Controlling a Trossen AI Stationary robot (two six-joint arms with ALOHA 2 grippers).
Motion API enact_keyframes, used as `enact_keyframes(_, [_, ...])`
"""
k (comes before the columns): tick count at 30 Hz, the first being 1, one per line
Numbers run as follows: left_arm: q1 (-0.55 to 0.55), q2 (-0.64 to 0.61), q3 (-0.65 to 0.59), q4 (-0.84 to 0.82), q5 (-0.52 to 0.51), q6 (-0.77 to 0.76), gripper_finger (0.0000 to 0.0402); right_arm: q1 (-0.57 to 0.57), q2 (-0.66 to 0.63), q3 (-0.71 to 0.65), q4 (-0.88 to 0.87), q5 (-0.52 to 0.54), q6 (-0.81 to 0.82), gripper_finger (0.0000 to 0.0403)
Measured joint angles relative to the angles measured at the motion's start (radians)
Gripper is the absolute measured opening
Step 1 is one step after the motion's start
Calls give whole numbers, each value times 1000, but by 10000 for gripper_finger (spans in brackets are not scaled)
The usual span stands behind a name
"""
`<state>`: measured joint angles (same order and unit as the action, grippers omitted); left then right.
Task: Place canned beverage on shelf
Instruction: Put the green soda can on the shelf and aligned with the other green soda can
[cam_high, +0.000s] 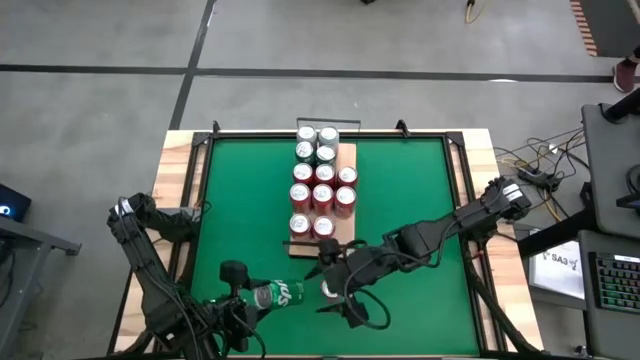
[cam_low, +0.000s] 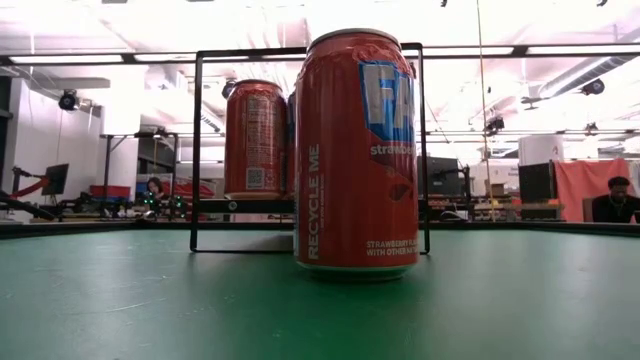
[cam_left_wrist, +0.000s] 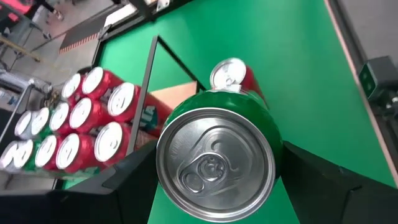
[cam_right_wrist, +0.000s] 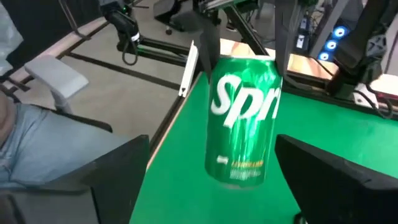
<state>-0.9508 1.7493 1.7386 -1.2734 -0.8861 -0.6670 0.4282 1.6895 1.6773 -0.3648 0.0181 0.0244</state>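
shelf (cam_high: 347, 190): the pale board sits mid-mat with red and green cans in rows along it; the near end looks short of a can or two.
loose red can (cam_low: 357, 150): stands upright on the green mat (cam_high: 420, 200) just off the shelf's near end, close to the low camera, not on the board as far as i can judge.
green can (cam_high: 275, 296): held on its side well above the mat, near the front edge, well short of the shelf.
left gripper (cam_high: 240, 305): has hold of the green can, fingers set wide around its body.
right gripper (cam_high: 340, 295): just beside the green can's far end, fingers spread wide and clear of it, holding nothing.
done: most of the shelf is stocked.
left: carry the green can over and stand it in a free spot.
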Motion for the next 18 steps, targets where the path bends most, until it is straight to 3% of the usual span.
enact_keyframes(12, [24,0,0,82,-54,133,275,6,48,57,-39,1,29,350])
enact_keyframes(18, [57,0,0,175,-61,273,275,-2,48,57,-42,10,66,350])
